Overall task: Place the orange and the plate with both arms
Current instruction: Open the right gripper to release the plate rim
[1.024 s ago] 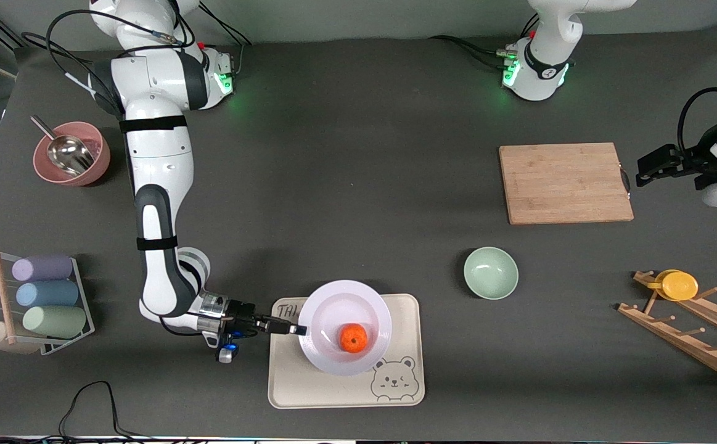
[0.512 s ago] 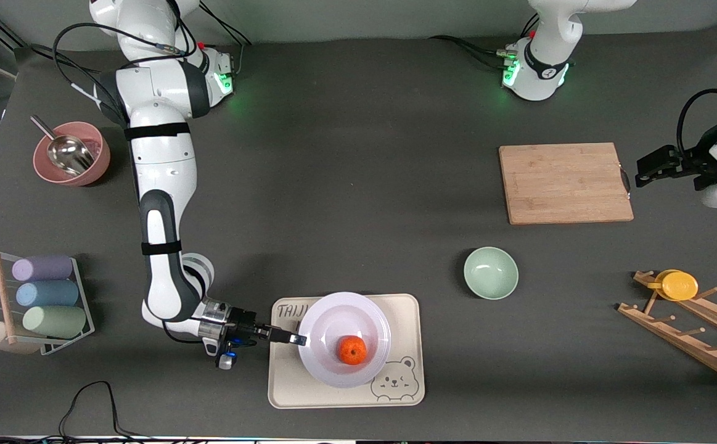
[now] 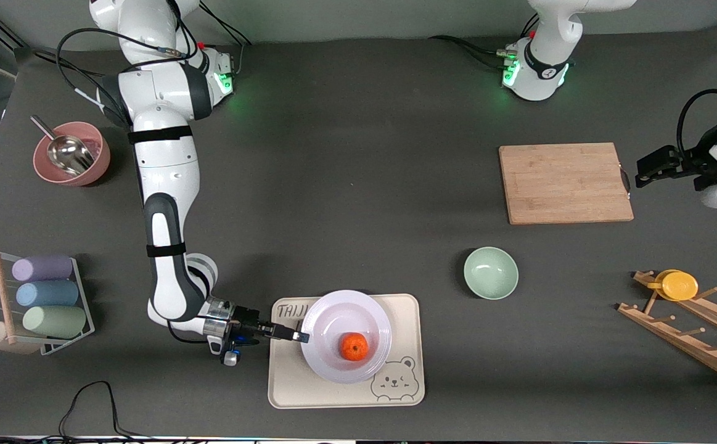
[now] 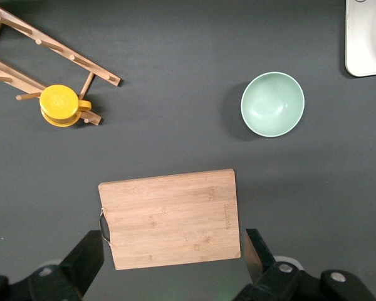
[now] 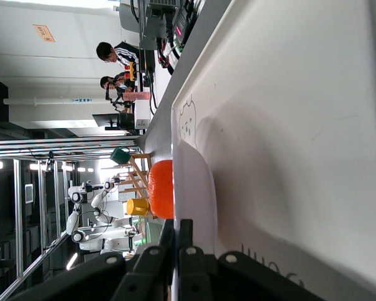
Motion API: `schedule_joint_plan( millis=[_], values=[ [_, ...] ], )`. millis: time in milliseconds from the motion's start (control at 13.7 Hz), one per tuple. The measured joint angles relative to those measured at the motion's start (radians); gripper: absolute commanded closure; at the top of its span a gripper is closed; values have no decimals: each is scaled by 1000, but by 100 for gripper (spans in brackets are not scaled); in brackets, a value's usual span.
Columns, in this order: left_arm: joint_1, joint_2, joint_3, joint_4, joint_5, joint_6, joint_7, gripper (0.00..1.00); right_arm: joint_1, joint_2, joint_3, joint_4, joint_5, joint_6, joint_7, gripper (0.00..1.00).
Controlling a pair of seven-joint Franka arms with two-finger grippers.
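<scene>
The small round bright orange fruit (image 3: 353, 347) sits in the glossy white shallow plate (image 3: 333, 314), which rests on the beige bear tray (image 3: 407, 308). The right end effector (image 3: 299, 337) (clenched on the plate's rim) hasn't released; the left end effector (image 3: 648, 174), spread wide, waits over the tabletop (image 3: 358, 185) beside the wooden cutting board (image 3: 565, 183).

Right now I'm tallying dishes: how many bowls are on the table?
2: the pink bowl, holding a metal scoop, at the right arm's end; the green bowl, beside the bear tray, toward the left arm's end.

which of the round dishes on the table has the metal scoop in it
The pink bowl at the right arm's end of the table holds the metal scoop; the green bowl is empty, and the plate holds an orange.
</scene>
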Motion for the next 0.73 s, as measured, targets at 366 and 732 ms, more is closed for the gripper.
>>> schedule_joint_plan(
  millis=[366, 732],
  values=[
    [0, 1, 0, 0, 0, 0, 0, 0, -8, 0, 4, 4, 0, 0, -1, 60],
    [0, 5, 0, 0, 0, 1, 0, 0, -17, 0, 8, 8, 0, 0, -1, 0]
  ],
)
